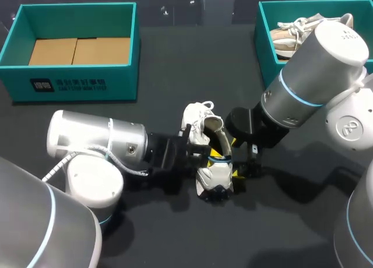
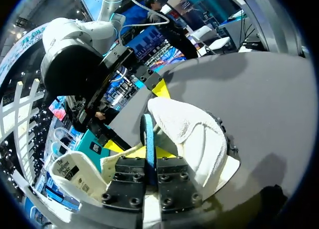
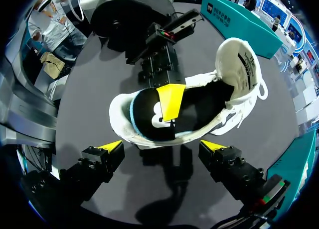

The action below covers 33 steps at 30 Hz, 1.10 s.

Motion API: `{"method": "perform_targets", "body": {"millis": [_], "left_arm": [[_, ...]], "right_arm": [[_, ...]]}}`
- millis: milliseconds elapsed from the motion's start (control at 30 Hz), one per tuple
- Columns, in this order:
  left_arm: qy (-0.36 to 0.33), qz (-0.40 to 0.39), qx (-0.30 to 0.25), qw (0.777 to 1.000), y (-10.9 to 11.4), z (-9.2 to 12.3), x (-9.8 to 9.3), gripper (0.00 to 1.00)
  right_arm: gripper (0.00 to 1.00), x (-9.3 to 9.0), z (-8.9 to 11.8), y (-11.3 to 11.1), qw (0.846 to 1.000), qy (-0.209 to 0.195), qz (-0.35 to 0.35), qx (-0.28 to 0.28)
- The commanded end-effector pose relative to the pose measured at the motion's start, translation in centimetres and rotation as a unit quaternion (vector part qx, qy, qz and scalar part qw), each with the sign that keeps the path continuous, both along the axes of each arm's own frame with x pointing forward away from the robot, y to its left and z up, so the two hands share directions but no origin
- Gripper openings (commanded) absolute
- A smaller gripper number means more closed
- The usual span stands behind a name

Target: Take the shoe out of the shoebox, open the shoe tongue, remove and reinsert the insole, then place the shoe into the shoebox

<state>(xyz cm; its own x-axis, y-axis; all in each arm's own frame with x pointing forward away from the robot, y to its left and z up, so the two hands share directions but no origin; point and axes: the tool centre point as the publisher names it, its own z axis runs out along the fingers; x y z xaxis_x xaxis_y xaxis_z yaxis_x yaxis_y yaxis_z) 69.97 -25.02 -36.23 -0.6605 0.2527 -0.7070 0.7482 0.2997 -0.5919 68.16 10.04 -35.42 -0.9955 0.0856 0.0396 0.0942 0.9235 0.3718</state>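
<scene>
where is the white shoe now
In the head view the white shoe lies central on the table, insole pinched by the left claw, the open right claw close on its right.

The table (image 1: 175, 64) lies open between the far left box (image 1: 76, 81) and far right box (image 1: 265, 46), but the left arm (image 1: 99, 140) and right arm (image 1: 309, 81) hem in the shoe (image 1: 214, 176) from both sides.

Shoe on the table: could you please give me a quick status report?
Left gripper shut on the shoe's insole, at its side. Right gripper open, above it. Shoe on table, tongue back, insole inside.
</scene>
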Motion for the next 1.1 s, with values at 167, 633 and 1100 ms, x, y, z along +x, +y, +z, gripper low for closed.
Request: {"method": "perform_targets", "body": {"millis": [167,633,1100], "left_arm": [[-0.058,0.02,0.035,0.997,0.3,-1.5,2.9,0.0],[-0.042,0.01,-0.007,0.999,0.5,0.7,1.7,0.0],[0.041,-0.039,-0.052,0.997,0.2,4.0,-1.0,0.24]], "right_arm": [[1.0,-0.1,-0.1,0.1,1.0,-0.001,-0.001,-0.001],[1.0,-0.1,-0.1,0.1,1.0,-0.001,-0.001,-0.001],[1.0,-0.1,-0.1,0.1,1.0,-0.001,-0.001,-0.001]]}}
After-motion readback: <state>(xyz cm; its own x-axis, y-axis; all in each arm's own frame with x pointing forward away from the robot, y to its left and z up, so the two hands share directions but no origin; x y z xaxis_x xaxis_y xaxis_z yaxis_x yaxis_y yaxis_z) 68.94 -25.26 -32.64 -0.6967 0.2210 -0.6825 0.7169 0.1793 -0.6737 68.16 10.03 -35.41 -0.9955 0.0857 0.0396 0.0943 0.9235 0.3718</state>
